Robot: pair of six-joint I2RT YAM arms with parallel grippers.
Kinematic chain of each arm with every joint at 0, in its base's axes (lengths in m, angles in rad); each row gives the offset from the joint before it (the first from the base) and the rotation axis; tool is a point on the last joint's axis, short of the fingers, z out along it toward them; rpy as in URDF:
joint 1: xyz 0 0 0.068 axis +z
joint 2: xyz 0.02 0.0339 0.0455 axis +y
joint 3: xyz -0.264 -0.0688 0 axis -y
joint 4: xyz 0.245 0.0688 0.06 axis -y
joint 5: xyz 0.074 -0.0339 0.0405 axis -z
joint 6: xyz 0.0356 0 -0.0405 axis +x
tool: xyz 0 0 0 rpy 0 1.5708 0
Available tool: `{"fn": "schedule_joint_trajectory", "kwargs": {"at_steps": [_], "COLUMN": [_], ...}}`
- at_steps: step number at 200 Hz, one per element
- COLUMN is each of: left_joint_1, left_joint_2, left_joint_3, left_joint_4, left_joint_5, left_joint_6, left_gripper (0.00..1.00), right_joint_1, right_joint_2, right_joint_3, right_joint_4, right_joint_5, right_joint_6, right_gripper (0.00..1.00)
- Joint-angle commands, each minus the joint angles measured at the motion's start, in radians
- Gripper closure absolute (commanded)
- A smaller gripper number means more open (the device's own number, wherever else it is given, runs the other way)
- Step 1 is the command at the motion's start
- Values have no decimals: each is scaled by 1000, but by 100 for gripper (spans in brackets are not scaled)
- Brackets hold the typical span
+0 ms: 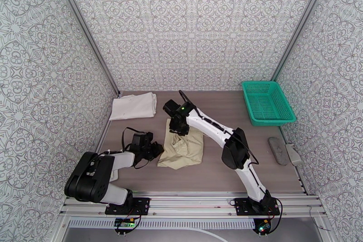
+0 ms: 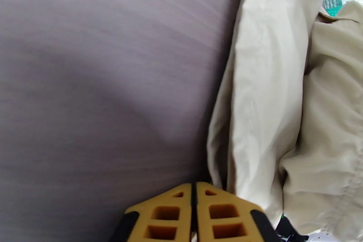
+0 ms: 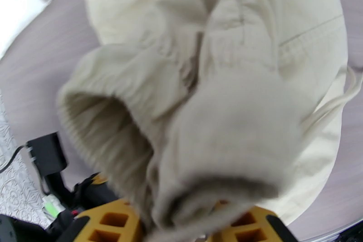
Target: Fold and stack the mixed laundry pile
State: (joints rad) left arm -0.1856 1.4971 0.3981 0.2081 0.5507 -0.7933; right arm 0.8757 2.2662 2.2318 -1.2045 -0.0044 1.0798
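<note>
Your right arm (image 1: 218,131) reaches from its base up and to the left across the table (image 1: 258,170). Its elbow is raised and its wrist is bent, so the right gripper (image 1: 179,130) points down onto the far edge of the beige garment (image 1: 183,152). In the right wrist view its yellow fingers (image 3: 111,222) stand apart, with a thick fold of that cloth bunched over and between them. You cannot tell from here whether they press on it.

Your left arm (image 1: 97,175) sits folded low beside its base, forearm stretched to the right. The left gripper (image 1: 155,150) rests just beside the garment's left edge, close above the tabletop. Its fingers are pressed together with nothing between them.

The beige garment lies crumpled in the middle of the table, between your two grippers. The white T-shirt (image 1: 134,106) lies folded flat at the far left corner, apart from the beige one. A teal mesh basket (image 1: 267,102) stands at the far right.
</note>
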Motion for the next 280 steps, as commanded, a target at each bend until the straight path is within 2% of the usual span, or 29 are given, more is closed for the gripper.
{"fn": "schedule_joint_trajectory", "kwargs": {"at_steps": [1,76,116,138,152,186,204,215,246,280], "left_joint_1": [-45,-48,-42,-32,-19,36,34,33,28,25], "left_joint_2": [69,2,-176,-300,-341,-254,-199,-168,-105,-62], "left_joint_3": [-17,-21,22,65,77,97,111,126,151,151], "left_joint_4": [43,-7,-245,-392,-438,-432,-396,-385,-355,-314], "left_joint_5": [-39,-60,-122,-173,-186,-159,-157,-149,-143,-133], "left_joint_6": [-7,-7,55,95,117,152,155,158,161,147], "left_gripper": [91,92,89,86,84,86,89,90,90,90], "right_joint_1": [23,33,33,31,26,4,-2,-1,17,53], "right_joint_2": [29,94,98,32,-41,-230,-263,-258,-182,-59], "right_joint_3": [31,-13,0,-13,-80,-365,-453,-473,-433,-352], "right_joint_4": [41,119,152,137,138,248,280,295,307,297], "right_joint_5": [-39,-82,-122,-99,-76,-75,-80,-107,-143,-159], "right_joint_6": [18,-41,-160,-234,-272,-329,-349,-362,-387,-390], "right_gripper": [60,58,58,58,58,62,76,82,91,94]}}
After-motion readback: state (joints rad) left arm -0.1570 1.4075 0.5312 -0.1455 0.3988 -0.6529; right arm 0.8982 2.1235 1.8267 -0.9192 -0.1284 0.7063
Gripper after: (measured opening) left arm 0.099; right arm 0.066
